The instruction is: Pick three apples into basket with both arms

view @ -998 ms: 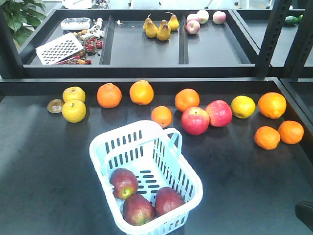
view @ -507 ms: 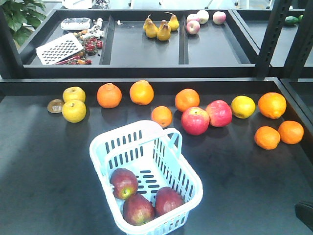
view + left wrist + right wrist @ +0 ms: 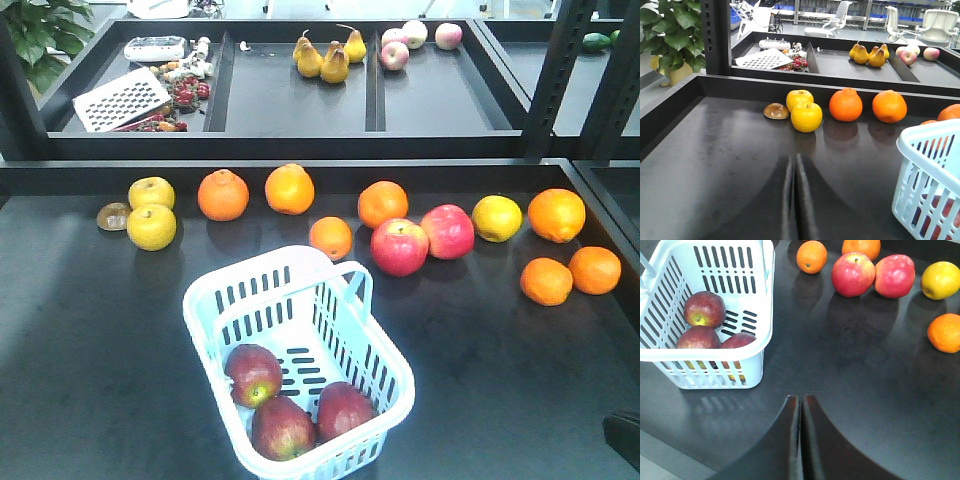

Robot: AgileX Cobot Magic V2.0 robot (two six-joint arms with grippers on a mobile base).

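Nothing has moved since a second ago: three apples (image 3: pixel 285 405) sit in the basket (image 3: pixel 300 290) near the counter's (image 3: pixel 90 340) front edge, left gripper (image 3: pixel 795 200) and right gripper (image 3: pixel 801 440) both closed, empty.

Pale blue-white basket (image 3: pixel 375 375) with slotted walls and floor, on a matt black table (image 3: pixel 90 350); inside, three dark maroon-red apples (image 3: pixel 285 405) showing yellow-green patches by the stems. Beyond it, a row of oranges (image 3: pixel 223 194), yellow apples (image 3: pixel 151 226) and two brighter pinkish-red apples (image 3: pixel 399 246), faintly streaked. Upper black shelf (image 3: pixel 300 100): yellow-brown pears (image 3: pixel 323 58), pale pink apples (image 3: pixel 394 54) and a white perforated grater (image 3: pixel 122 98).
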